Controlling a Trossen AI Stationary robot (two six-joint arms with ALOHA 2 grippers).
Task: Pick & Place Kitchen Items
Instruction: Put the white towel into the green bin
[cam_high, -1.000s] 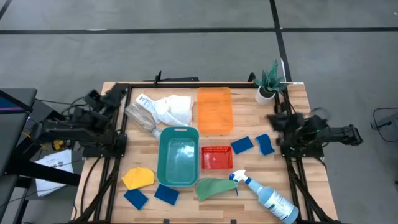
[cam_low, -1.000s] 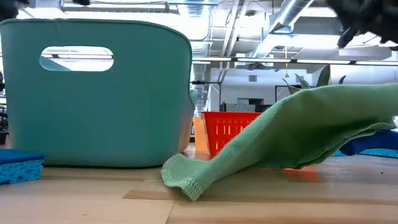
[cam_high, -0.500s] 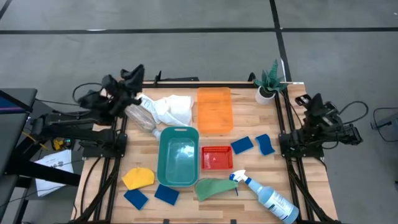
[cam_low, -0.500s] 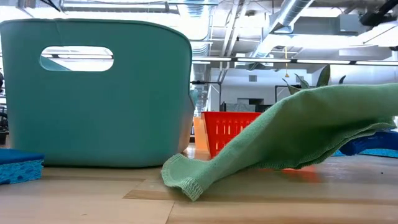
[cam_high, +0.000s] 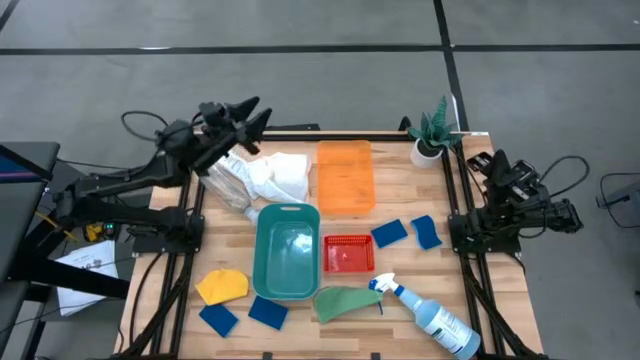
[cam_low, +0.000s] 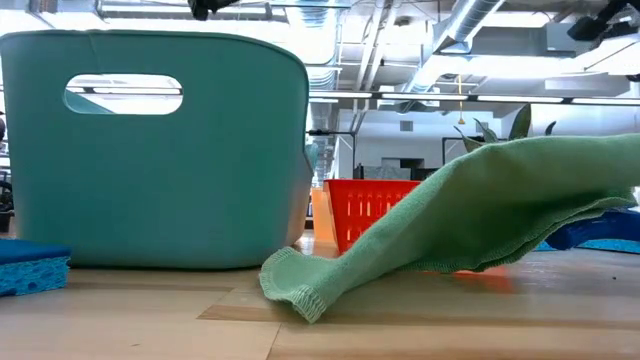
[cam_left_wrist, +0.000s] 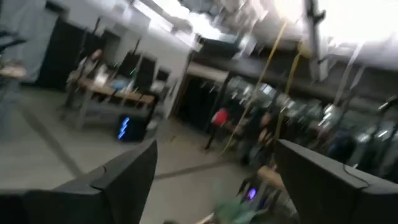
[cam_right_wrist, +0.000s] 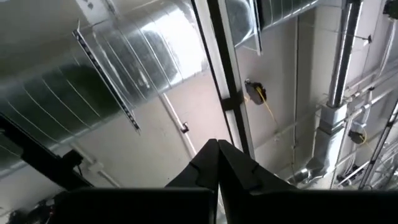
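My left gripper (cam_high: 254, 111) hangs open in the air over the table's far left corner, above a clear bottle (cam_high: 228, 185) lying on its side and a crumpled white cloth (cam_high: 280, 176). Its fingers (cam_left_wrist: 124, 177) stand wide apart with nothing between them. My right gripper (cam_high: 483, 160) is shut and empty, raised beyond the table's right edge, and points at the ceiling (cam_right_wrist: 217, 165). A spray bottle (cam_high: 428, 312) lies on its side at the near right. A green cloth (cam_high: 345, 301) and a yellow cloth (cam_high: 222, 285) lie near the front, and several blue sponges (cam_high: 389, 233) lie around the baskets.
A teal basket (cam_high: 287, 249) stands mid-table, with a red basket (cam_high: 349, 254) to its right and an orange tray (cam_high: 345, 176) behind them. A potted plant (cam_high: 432, 132) stands at the far right corner. In the low view the green cloth (cam_low: 480, 220) lies draped in front of the red basket (cam_low: 365, 208).
My left gripper has swung toward the far edge and the table's middle, tipping up to about level, and its fingers have opened. My right gripper has drawn back off the table's right edge and tipped upward. The items on the table have kept their places.
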